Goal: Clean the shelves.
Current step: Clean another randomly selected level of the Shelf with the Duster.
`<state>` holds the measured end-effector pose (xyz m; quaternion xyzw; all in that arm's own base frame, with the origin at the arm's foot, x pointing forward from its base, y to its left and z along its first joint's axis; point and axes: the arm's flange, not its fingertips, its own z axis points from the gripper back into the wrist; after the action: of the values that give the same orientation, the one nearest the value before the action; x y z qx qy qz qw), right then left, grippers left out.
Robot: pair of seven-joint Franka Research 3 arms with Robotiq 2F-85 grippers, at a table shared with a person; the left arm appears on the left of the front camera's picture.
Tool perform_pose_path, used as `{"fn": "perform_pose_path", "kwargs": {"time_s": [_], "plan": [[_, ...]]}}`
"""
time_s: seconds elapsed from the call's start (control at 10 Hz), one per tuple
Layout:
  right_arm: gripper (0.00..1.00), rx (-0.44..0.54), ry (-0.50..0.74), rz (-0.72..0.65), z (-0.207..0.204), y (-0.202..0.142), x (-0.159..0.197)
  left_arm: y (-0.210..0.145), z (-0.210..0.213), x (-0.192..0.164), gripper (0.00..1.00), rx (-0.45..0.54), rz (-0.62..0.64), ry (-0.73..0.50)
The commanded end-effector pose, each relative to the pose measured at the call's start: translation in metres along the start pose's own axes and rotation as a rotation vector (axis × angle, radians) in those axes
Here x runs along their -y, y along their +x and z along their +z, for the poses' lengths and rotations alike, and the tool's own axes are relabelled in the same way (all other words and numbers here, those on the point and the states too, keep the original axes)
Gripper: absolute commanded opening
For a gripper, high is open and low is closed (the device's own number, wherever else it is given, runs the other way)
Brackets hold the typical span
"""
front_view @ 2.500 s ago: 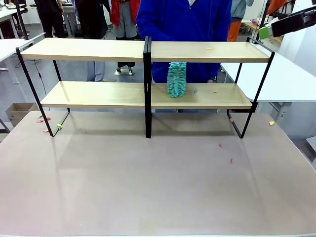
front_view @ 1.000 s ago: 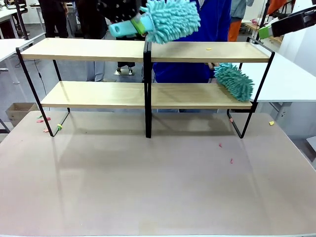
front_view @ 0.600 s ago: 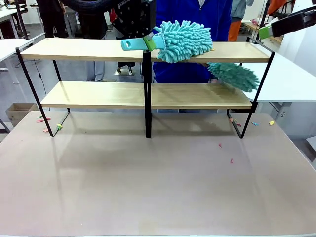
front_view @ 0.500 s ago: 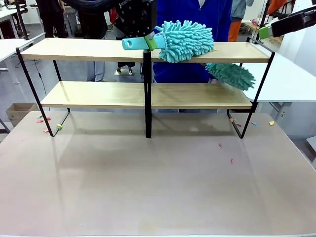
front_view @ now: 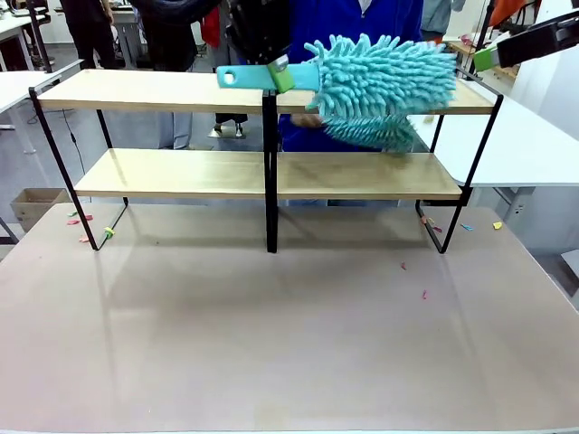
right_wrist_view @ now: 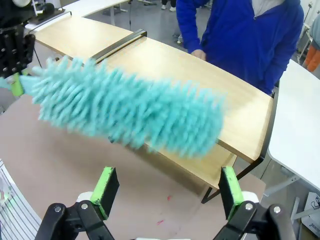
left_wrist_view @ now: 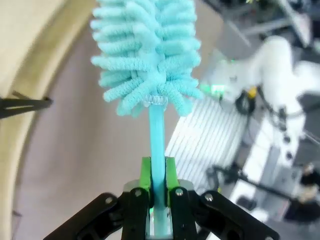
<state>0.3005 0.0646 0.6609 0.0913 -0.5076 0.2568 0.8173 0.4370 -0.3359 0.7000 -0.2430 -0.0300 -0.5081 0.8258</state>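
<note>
Swept further toward 3 o'clock since half a second ago, the teal duster (front_view: 384, 77) now covers the right half of the upper board of the shelves (front_view: 154, 90), its handle clenched between the green pads of the left gripper (left_wrist_view: 156, 192). Behind it a second duster (front_view: 371, 134), worked by the person (right_wrist_view: 200, 54), has drawn back from the right end toward the middle above the lower board. The right gripper (right_wrist_view: 165, 192) hangs released, jaws wide, above the frame's right end. Both boards look free of scraps, so the dusting seems well along, though the left halves may remain. Small coloured scraps lie on the grey-brown tabletop (front_view: 271, 344) at 3 and 9 o'clock; other tables and people stand beyond.
</note>
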Motion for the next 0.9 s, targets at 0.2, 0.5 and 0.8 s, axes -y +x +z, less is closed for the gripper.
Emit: {"fn": "perform_pose_path", "kwargs": {"time_s": [0.2,0.5,0.8], "plan": [[1.0,0.002,-0.002,-0.001,0.0,0.001,0.001,-0.027,0.017,-0.002,0.13,-0.153,-0.2,-0.034],[1.0,0.002,-0.002,-0.001,0.0,0.001,0.001,-0.059,0.042,-0.006,0.13,-0.093,-0.183,-0.054],[1.0,0.002,-0.002,-0.001,0.0,0.001,0.001,-0.178,0.095,-0.018,0.13,0.01,-0.084,-0.093]]}}
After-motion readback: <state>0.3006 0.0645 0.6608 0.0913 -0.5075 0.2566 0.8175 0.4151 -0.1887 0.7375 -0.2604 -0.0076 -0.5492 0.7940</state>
